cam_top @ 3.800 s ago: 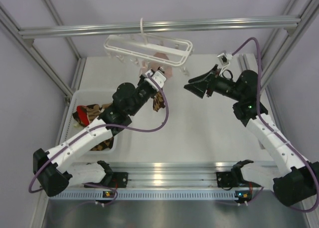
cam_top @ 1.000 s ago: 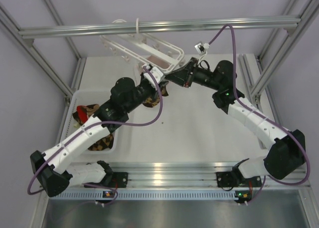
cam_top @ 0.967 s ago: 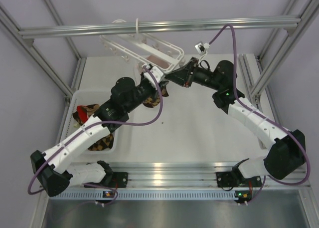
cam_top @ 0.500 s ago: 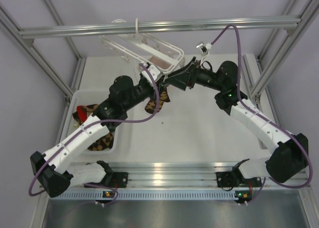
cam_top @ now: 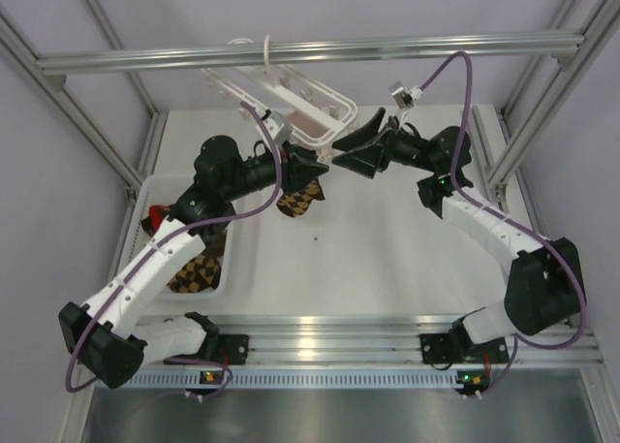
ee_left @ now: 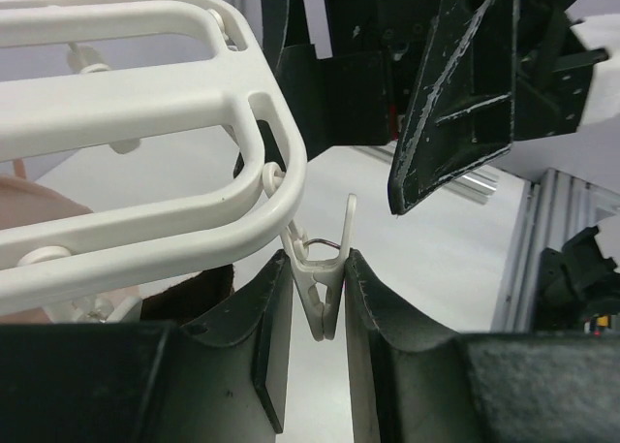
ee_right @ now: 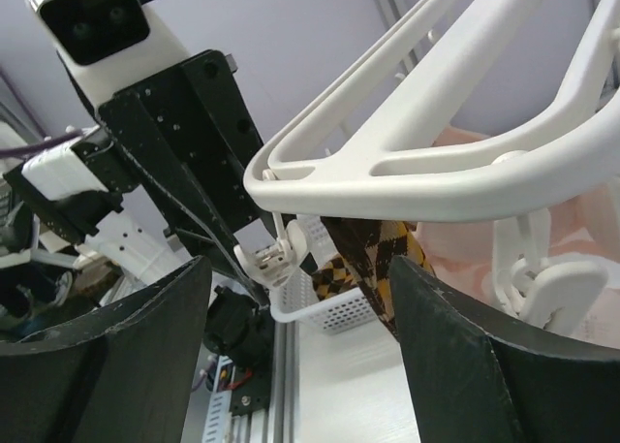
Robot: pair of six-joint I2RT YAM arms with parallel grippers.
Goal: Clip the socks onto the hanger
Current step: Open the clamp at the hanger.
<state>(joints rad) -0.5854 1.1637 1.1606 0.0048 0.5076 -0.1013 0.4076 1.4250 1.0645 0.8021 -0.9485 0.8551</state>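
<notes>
White plastic fills the upper left of your left wrist view. The hanger (ee_left: 126,104) runs in from the left, and one small clip (ee_left: 323,286) dangles from its lower rail. Your left end effector (ee_left: 318,264) is clenched on that clip, with a finger pressed against each side.

That view hides the sock (ee_right: 366,261). The right wrist view shows its brown and tan diamonds dropping from behind the hanger's rail, just beside the pinched clip. You cannot tell from any view what holds its top end. A pale pink cloth (ee_right: 465,254) shows behind the rail there too.

Your right end effector (ee_right: 300,268) is released, jaws spread wide and touching nothing, facing the hanger's end and the left one.

Only the overhead view gives you the layout. The hanger hangs tilted by its hook from an aluminium bar (cam_top: 436,46) over the far side of the counter (cam_top: 387,239). Both arms meet just under the hanger's right end.

On the left of the white counter sits a white basket (ee_right: 334,314) holding another checked sock (cam_top: 197,268). Aluminium posts and lilac walls (cam_top: 48,191) close in the cell.
</notes>
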